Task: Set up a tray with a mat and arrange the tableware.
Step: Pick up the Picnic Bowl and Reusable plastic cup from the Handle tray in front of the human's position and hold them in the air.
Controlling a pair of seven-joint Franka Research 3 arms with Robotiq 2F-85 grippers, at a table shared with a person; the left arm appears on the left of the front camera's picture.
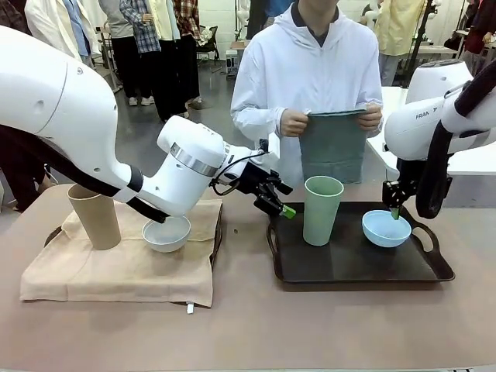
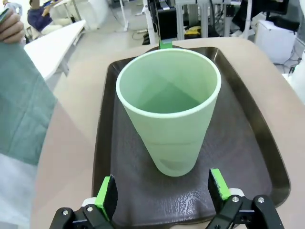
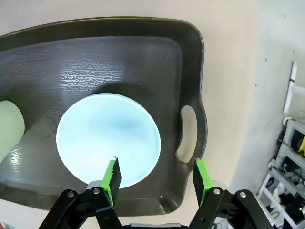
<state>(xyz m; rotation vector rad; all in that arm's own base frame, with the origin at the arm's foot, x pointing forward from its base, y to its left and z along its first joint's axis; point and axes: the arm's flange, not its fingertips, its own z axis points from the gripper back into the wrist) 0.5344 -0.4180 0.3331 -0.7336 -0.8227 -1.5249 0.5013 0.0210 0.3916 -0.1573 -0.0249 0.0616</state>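
Observation:
A pale green cup (image 1: 322, 209) (image 2: 169, 109) and a light blue bowl (image 1: 386, 229) (image 3: 107, 138) stand on a dark tray (image 1: 349, 267) (image 2: 257, 143) (image 3: 143, 52) at the right. My left gripper (image 1: 277, 203) (image 2: 162, 191) is open just left of the green cup, which stands beyond its fingertips. My right gripper (image 1: 395, 208) (image 3: 156, 175) hangs open over the bowl's right rim, one finger above the bowl and the other above bare tray. The person holds up a grey-green mat (image 1: 333, 147) (image 2: 21, 105) with both hands. A tan cup (image 1: 94, 215) and a white bowl (image 1: 167, 233) rest on a beige mat (image 1: 116, 275) at the left.
The beige mat covers a second dark tray (image 1: 217, 232) whose edges peek out. My left arm's white body (image 1: 93, 132) crosses above the tan cup and white bowl. The right tray has handle cutouts (image 3: 187, 133). Bare tabletop (image 1: 248, 325) runs along the near side.

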